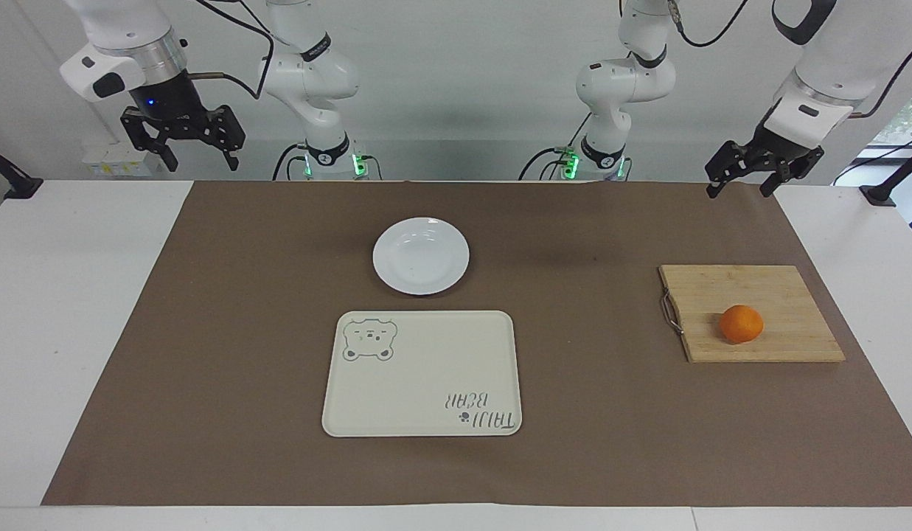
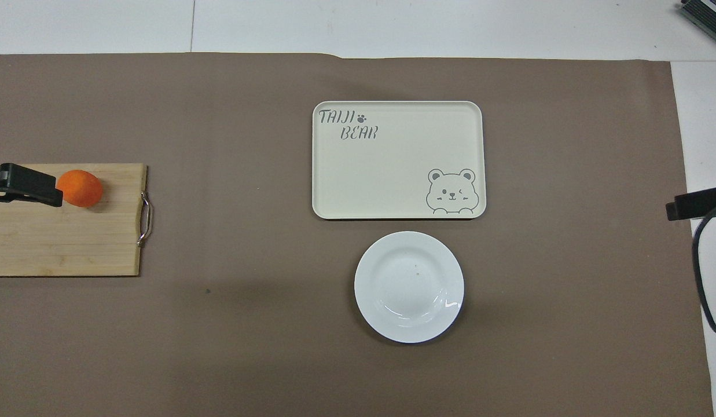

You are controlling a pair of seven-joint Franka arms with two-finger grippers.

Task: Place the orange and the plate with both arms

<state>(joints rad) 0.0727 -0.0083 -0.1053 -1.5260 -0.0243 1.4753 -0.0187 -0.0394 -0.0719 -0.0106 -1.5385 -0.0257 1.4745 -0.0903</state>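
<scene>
The orange [image 1: 741, 324] lies on a wooden cutting board [image 1: 773, 295] toward the left arm's end of the table; it also shows in the overhead view [image 2: 80, 188]. The white plate [image 1: 421, 255] sits on the brown mat in the middle, nearer to the robots than the tray, and shows in the overhead view [image 2: 409, 286]. My left gripper [image 1: 741, 189] hangs open and empty, high over the mat's edge at the board's end. My right gripper [image 1: 199, 162] hangs open and empty, high over the mat's edge at the right arm's end.
A cream rectangular tray [image 1: 426, 383] with a bear drawing lies beside the plate, farther from the robots. The board has a metal handle [image 1: 670, 313] on its side toward the tray. A brown mat [image 1: 205, 332] covers most of the white table.
</scene>
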